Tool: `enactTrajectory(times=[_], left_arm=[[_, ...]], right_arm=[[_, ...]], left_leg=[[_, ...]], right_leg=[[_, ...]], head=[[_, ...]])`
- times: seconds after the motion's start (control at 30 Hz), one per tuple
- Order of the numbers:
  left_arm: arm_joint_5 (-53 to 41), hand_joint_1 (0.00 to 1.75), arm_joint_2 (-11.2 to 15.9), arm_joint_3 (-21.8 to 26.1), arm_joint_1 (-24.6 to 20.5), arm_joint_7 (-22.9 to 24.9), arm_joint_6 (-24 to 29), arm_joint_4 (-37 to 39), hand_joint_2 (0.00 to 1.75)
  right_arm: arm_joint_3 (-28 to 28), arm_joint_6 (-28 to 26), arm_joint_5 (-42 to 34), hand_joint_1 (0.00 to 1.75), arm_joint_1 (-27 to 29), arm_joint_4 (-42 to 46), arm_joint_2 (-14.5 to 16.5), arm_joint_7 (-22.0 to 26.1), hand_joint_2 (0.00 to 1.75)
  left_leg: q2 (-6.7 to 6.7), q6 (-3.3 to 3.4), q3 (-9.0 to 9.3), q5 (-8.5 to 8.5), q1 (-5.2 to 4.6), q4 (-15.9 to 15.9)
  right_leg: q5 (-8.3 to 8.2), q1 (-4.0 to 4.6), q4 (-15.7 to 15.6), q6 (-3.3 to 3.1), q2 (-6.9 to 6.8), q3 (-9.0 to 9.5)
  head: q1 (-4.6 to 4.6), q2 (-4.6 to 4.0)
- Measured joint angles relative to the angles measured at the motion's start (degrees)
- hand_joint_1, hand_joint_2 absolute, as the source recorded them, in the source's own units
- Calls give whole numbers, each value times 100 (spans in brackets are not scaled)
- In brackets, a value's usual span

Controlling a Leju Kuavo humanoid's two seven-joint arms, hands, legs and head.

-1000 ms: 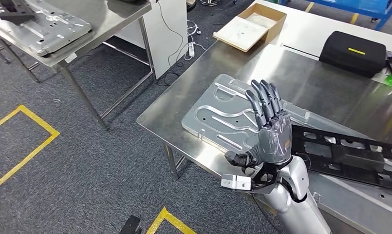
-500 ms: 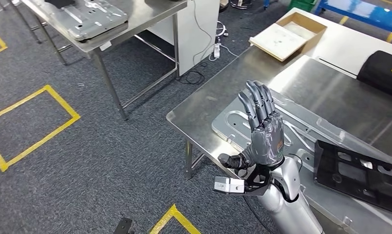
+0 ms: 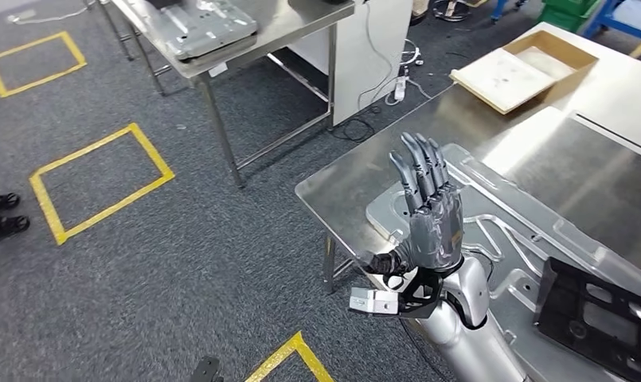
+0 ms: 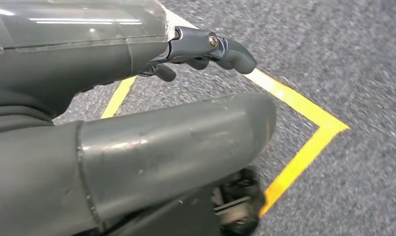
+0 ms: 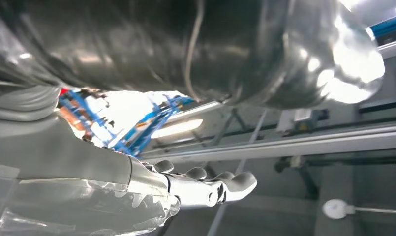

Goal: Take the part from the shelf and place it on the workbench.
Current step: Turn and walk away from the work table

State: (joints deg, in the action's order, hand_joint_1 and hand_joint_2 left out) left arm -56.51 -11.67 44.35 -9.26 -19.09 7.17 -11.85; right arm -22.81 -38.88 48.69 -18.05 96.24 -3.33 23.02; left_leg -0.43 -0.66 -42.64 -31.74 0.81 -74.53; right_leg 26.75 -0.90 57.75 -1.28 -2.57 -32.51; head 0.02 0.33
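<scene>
My right hand [image 3: 428, 215] is raised upright in front of me, fingers straight and slightly apart, holding nothing. Behind it a silver stamped metal part [image 3: 508, 231] lies flat on the steel workbench [image 3: 357, 179]. A black framed part [image 3: 599, 318] lies on the bench at the right edge. In the right wrist view the right hand [image 5: 151, 189] points its extended fingers [image 5: 230, 184] at the ceiling. My left hand [image 4: 151, 132] hangs over the carpet, fingers [image 4: 220, 46] loosely extended and empty.
A second steel table [image 3: 301, 20] at the back left carries another silver part [image 3: 209, 28]. An open cardboard box [image 3: 528, 68] sits on a white table. Yellow tape rectangles [image 3: 102, 183] mark the grey carpet. Cables [image 3: 381, 95] lie on the floor.
The whole picture has shifted: the camera has turned left, so the workbench and tables slid right. My right hand stays raised and open; nothing was picked up or put down.
</scene>
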Motion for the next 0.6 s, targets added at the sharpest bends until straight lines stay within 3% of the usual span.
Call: enactTrajectory(times=[0.03, 0.1, 0.17, 0.2, 0.27, 0.3, 0.37, 0.43, 0.47, 0.5, 0.53, 0.6], left_arm=[[-10, 0, 1, 0, 4, 1, 19, 0, 0], [-17, 0, 2, 1, 0, 3, 62, 0, 0], [-14, 0, 3, 2, -15, -2, 101, 0, 0], [-10, 0, 2, 2, -17, -4, 113, 0, 0], [-6, 0, 3, 3, -9, -7, 132, 0, 0], [-5, 0, 1, 3, -4, -7, 143, 0, 0], [0, 0, -5, 4, -12, -7, 168, 0, 0], [23, 0, -10, 7, -29, -3, 180, 0, 0], [43, 0, -11, 9, -30, 3, 182, 0, 0], [62, 0, -13, 14, -26, 10, 186, 0, 0], [81, 0, -13, 19, -20, 16, 191, 0, 0], [110, 0, -15, 36, -14, 13, 192, 0, 0]], right_arm=[[-3, -3, 1, 0, 0, -9, 2, 2, 0], [-10, -9, 2, 0, -1, -18, 5, 4, 0], [-15, -16, 7, 0, -5, -21, 6, 4, 0], [-20, -19, 9, 0, -6, -22, 8, 5, 0], [-30, -22, 13, 0, -11, -22, 15, 9, 0], [-34, -24, 13, 0, -15, -22, 19, 10, 0], [-36, -34, 12, 0, -19, -23, 23, 11, 0], [-36, -48, 11, 0, -2, -32, 23, 12, 0], [-36, -54, 11, 0, 11, -41, 23, 13, 0], [-36, -58, 12, 0, 21, -51, 23, 13, 0], [-35, -62, 12, 0, 25, -58, 23, 13, 0], [-35, -70, 12, 0, 13, -68, 22, 13, 0]], left_leg=[[24, -1, 97, 134, 3, 174], [191, 30, 527, 491, -10, 977], [347, 95, 820, 652, -54, 1546], [368, 123, 849, 643, -76, 1622], [252, 178, 838, 662, -85, 1637], [197, 211, 845, 679, -74, 1662], [96, 286, 863, 720, -37, 1716], [-10, 322, 860, 733, -28, 1724], [-74, 327, 858, 733, -30, 1720], [-142, 327, 858, 732, -31, 1713], [-215, 324, 858, 730, -31, 1702], [-367, 301, 859, 715, -25, 1665]], right_leg=[[11, 2, 5, 8, -65, 8], [48, 8, 23, 39, -184, 37], [85, 36, 48, 88, -282, 55], [95, 52, 52, 114, -324, 59], [103, 64, 39, 169, -407, 78], [134, 52, 56, 200, -363, 85], [353, 22, 351, 245, -91, -33], [729, 5, 1076, 266, 185, -379], [863, 5, 1447, 274, 226, -570], [896, 4, 1675, 279, 239, -699], [807, 0, 1688, 279, 244, -731], [371, -21, 1093, 267, 311, -490]], head=[[0, 0], [0, 0], [1, 0], [2, 0], [1, 0], [2, 0], [3, 0], [4, 0], [4, 0], [3, 0], [4, 0], [4, 0]])
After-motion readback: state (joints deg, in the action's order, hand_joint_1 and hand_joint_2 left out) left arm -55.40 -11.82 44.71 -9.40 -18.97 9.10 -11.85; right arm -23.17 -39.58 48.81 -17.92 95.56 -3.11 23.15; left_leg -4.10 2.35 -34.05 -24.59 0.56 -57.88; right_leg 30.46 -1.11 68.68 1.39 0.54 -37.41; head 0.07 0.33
